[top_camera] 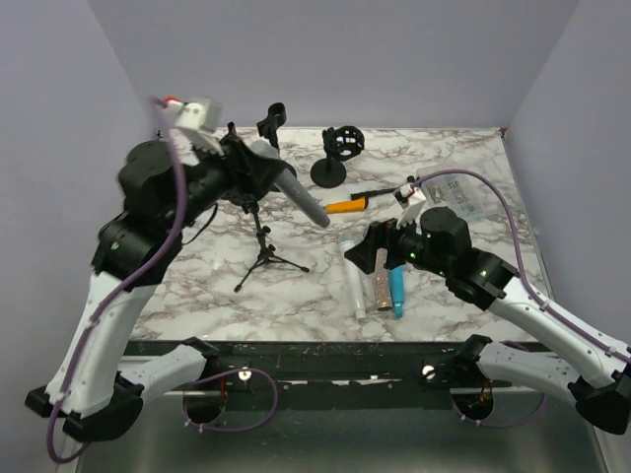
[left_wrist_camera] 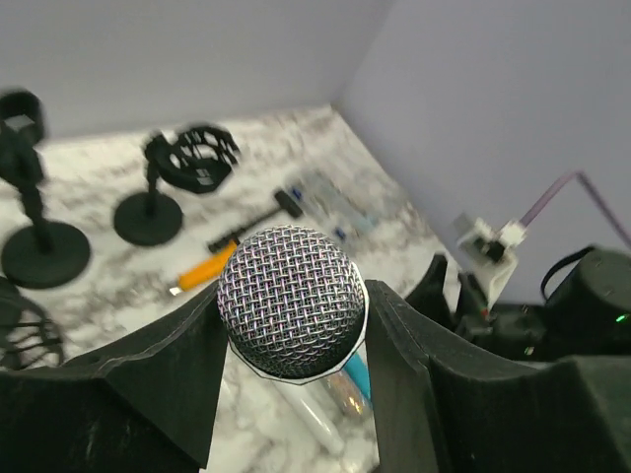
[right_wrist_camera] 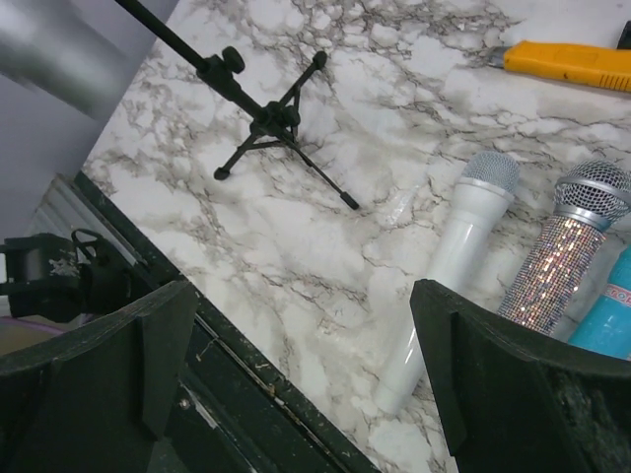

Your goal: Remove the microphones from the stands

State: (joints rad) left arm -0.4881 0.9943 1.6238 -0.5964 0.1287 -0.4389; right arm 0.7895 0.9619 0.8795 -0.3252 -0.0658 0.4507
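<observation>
A grey microphone point(top_camera: 304, 198) with a mesh head point(left_wrist_camera: 291, 301) slants down to the right, high over the left of the table. My left gripper point(top_camera: 258, 169) is shut on its body, and the head fills the gap between both fingers point(left_wrist_camera: 414, 374) in the left wrist view. The black tripod stand point(top_camera: 264, 252) rests on the marble right under that gripper. Its top is hidden behind the gripper, so I cannot tell whether the microphone still sits in its clip. My right gripper point(top_camera: 372, 246) hangs open and empty point(right_wrist_camera: 306, 355) near the table's front edge, beside a white microphone point(right_wrist_camera: 449, 271).
Three microphones lie side by side at centre right: white point(top_camera: 353, 278), glittery point(top_camera: 381, 280) and teal point(top_camera: 397, 292). An orange-handled tool point(top_camera: 347, 206) lies behind them. Two round-based black stands point(top_camera: 335, 158) point(top_camera: 273, 122) sit at the back. A clear packet point(top_camera: 463, 203) is at right.
</observation>
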